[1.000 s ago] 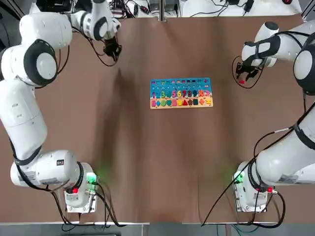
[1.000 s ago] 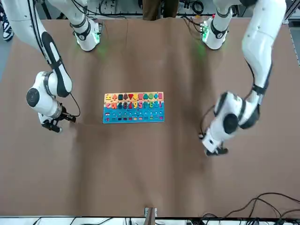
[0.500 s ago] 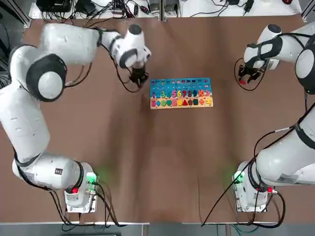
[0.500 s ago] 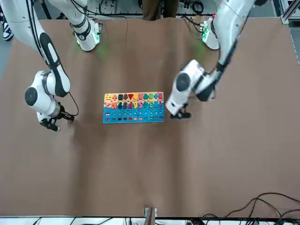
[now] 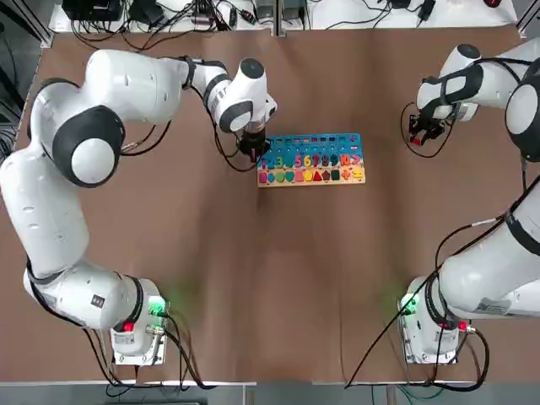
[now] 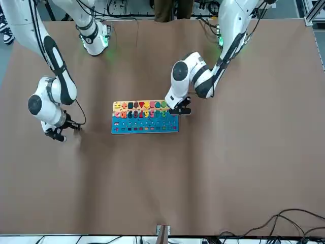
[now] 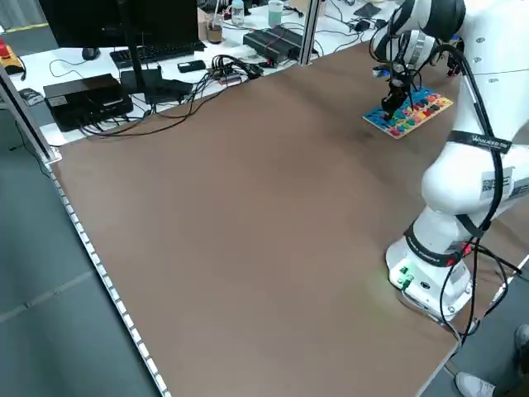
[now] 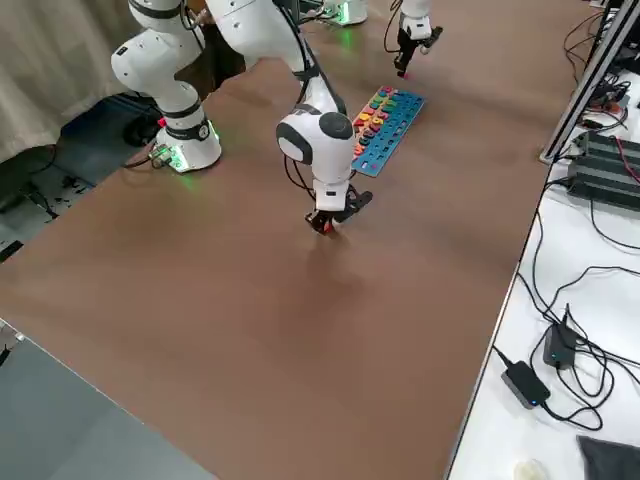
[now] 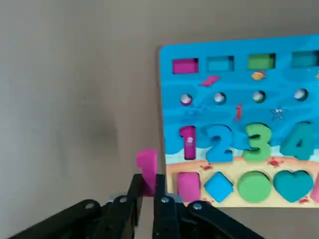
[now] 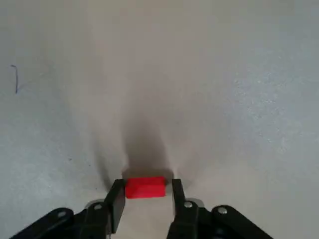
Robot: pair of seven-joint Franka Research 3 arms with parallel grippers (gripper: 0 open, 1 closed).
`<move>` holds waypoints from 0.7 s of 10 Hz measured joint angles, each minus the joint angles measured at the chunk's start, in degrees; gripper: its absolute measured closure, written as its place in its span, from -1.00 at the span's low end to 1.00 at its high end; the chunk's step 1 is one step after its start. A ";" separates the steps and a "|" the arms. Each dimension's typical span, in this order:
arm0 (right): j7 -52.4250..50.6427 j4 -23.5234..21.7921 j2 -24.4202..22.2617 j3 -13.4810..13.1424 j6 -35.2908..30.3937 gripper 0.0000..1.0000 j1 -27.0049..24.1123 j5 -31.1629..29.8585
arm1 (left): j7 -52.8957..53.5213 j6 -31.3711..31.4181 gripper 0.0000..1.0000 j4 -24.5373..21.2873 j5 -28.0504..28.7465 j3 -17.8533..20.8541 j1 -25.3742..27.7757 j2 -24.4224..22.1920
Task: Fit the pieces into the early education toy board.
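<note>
The early education toy board (image 5: 310, 158) lies flat at the table's middle, blue with coloured numerals and a wooden strip of shapes. My left gripper (image 5: 256, 150) hovers at the board's left end, shut on a pink piece (image 9: 146, 165) that stands upright between its fingers, just outside the board's edge (image 9: 160, 99). My right gripper (image 5: 418, 133) is low over the table far to the right of the board. Its fingers (image 10: 117, 199) press both sides of a small red piece (image 10: 145, 188). No other loose pieces show.
The brown table (image 5: 278, 278) stretches wide around the board. Cables run along the far edge (image 5: 211, 17), and a white side bench holds electronics (image 7: 91, 95). Both arm bases (image 5: 135, 337) stand at the near edge.
My left arm swung from the far left corner to the board's left end, carrying the pink piece. My right gripper's fingers stayed closed on the red piece.
</note>
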 joint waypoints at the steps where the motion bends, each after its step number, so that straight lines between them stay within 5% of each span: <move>1: -0.04 -0.01 0.01 0.05 0.00 0.10 0.00 0.00 | -0.30 0.02 0.74 0.61 0.00 0.05 -0.54 0.30; 7: -0.29 -0.02 0.02 0.27 -0.02 0.15 0.00 0.00 | -0.45 0.06 0.74 6.76 0.00 0.25 -0.78 6.42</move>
